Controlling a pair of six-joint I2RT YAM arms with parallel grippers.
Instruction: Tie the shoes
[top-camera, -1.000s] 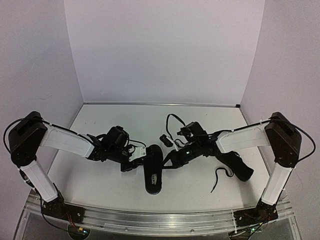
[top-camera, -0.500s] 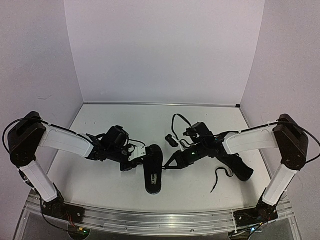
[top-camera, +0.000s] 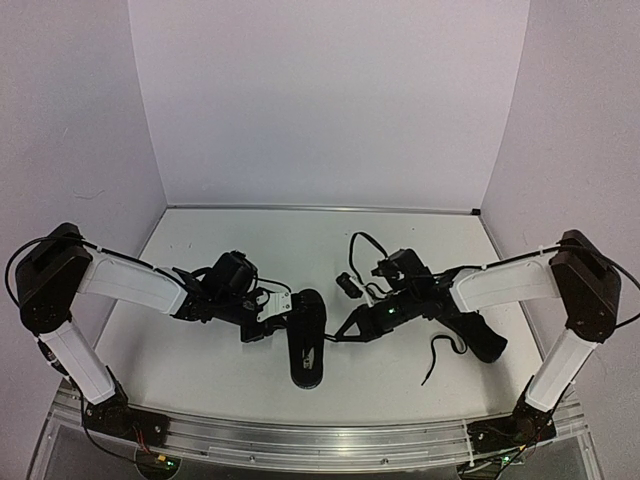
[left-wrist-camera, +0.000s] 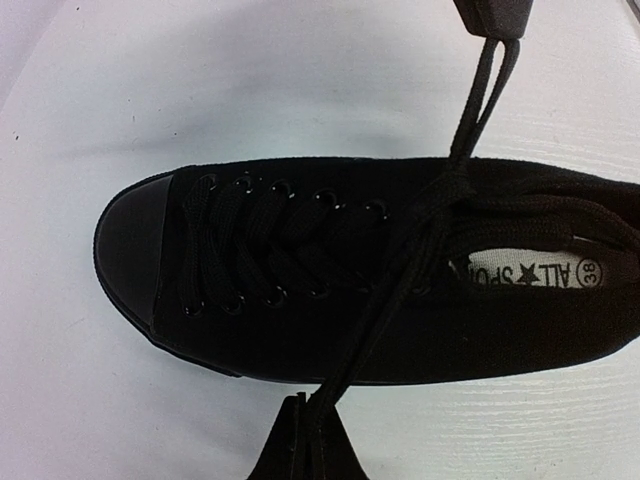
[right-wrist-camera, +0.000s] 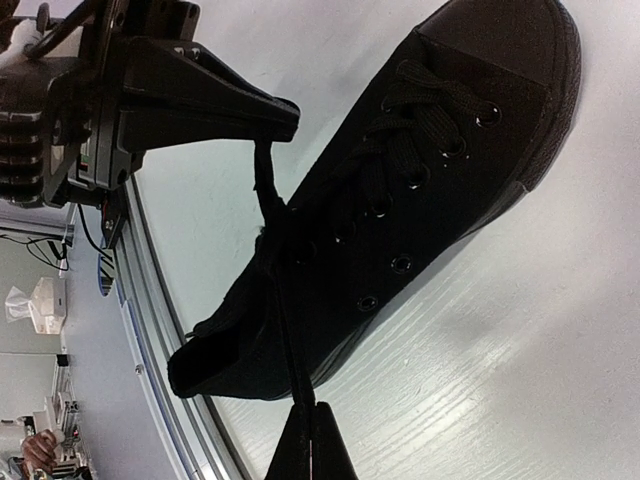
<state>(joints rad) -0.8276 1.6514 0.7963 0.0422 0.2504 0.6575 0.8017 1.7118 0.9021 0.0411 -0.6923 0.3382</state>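
White table (top-camera: 200, 370) with pale lilac walls (top-camera: 320, 100) on three sides, seen from above, with two white-and-black robot arms reaching in from the near corners toward the middle. One black low-top shoe (top-camera: 306, 350) lies flat near the centre of the table between the two arms, its toe pointing away toward the back wall and its heel toward the near edge. The left gripper (top-camera: 285, 318) sits just beside the shoe's left side, its fingers pressed fully together on a thin black lace (left-wrist-camera: 400, 270). The left wrist view shows the strands running taut from those closed fingertips up and across the shoe's throat. The right gripper (top-camera: 343, 335) sits just beside the shoe's right side, also pinched fully closed on lace strands, which the right wrist view shows stretched straight from its fingertips to the shoe's opening. The strands from both sides meet over the top eyelets, and a pale insole label (left-wrist-camera: 530, 272) with dark print shows inside the shoe. A second black shoe (top-camera: 480, 335) lies well apart on the right of the table, partly under the right arm, with its loose lace (top-camera: 437, 358) trailing across the surface.
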